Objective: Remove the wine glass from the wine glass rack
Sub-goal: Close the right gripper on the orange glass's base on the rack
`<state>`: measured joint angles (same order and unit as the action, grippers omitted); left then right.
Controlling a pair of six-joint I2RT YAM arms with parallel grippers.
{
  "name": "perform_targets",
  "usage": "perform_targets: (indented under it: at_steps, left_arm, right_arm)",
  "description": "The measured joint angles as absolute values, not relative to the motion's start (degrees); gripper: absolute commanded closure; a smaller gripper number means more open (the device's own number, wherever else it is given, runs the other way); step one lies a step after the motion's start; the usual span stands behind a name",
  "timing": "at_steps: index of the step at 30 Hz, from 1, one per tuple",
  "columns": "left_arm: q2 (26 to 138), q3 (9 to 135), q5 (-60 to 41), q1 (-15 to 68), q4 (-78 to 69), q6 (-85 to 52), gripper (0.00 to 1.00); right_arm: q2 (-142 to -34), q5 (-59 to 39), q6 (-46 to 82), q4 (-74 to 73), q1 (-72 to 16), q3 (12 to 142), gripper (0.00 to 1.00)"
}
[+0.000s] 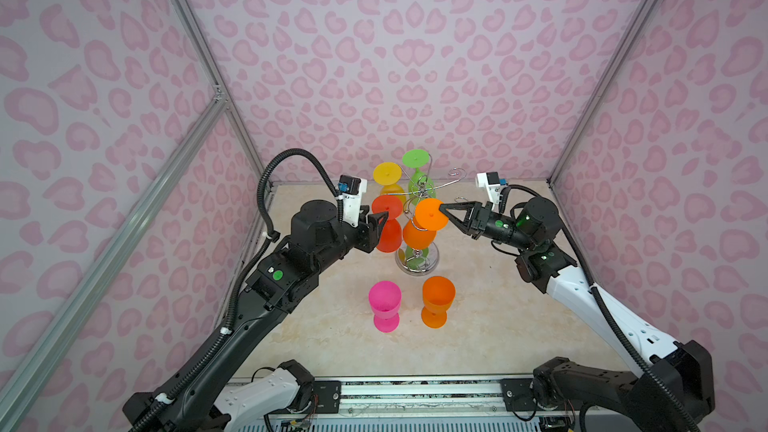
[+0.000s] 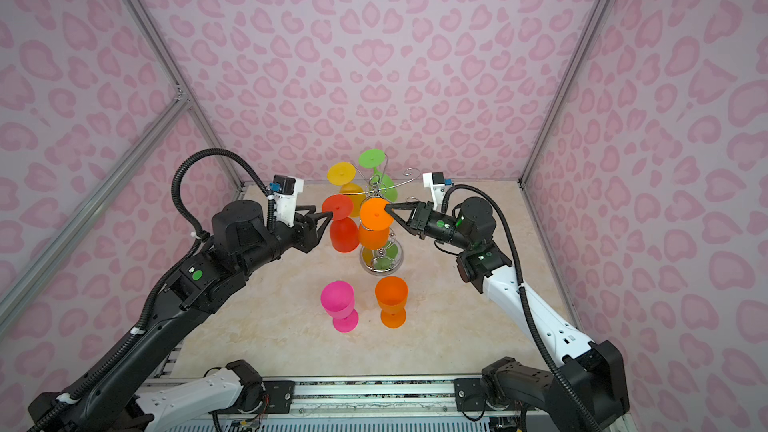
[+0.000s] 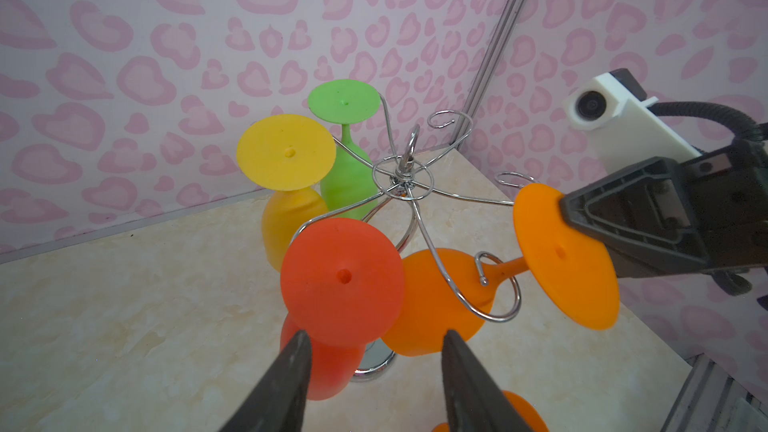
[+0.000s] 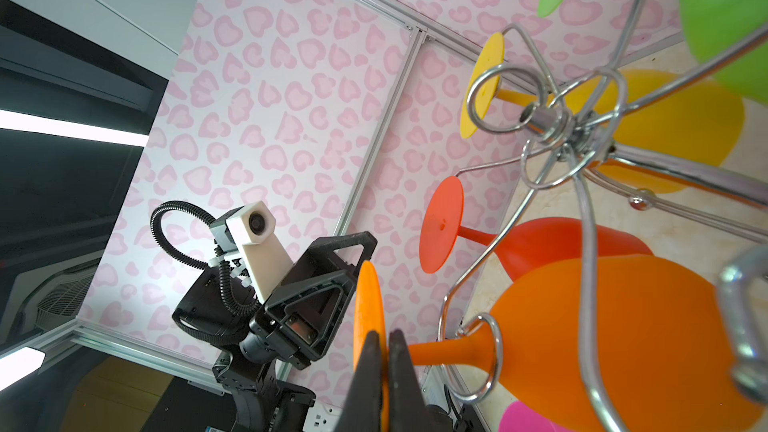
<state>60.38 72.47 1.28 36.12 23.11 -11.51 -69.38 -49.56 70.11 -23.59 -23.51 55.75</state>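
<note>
R jaws pinching orange glass (image 1: 431, 214) foot, L jaws half-open — by red glass (image 3: 343, 280)

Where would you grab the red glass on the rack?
Likely the rim of its flat foot, from the left: the red glass hangs bowl-down on the wine glass rack, so that thin disc sits on top, facing the open left gripper.

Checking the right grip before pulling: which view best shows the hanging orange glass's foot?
Right wrist view: the foot is edge-on, pinched by the right gripper, jaws shut. Left wrist shows its flat face, the gripper covering one edge. Both top views show it from above.
</note>
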Motion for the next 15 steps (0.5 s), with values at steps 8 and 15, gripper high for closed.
perform_targets:
  at_steps: [8, 15]
  left_arm:
    - [60.25, 72.44, 1.26, 35.83, 23.09, -11.51, 0.47]
    - [60.25, 72.44, 0.49, 35.66, 23.09, -11.51, 0.47]
  right_arm:
    - [-68.73, -49.5, 63.77, -12.21, -24.71, 59.37, 0.98]
    - [-70.02, -47.72, 58.39, -3.62, -26.81, 63.94, 0.98]
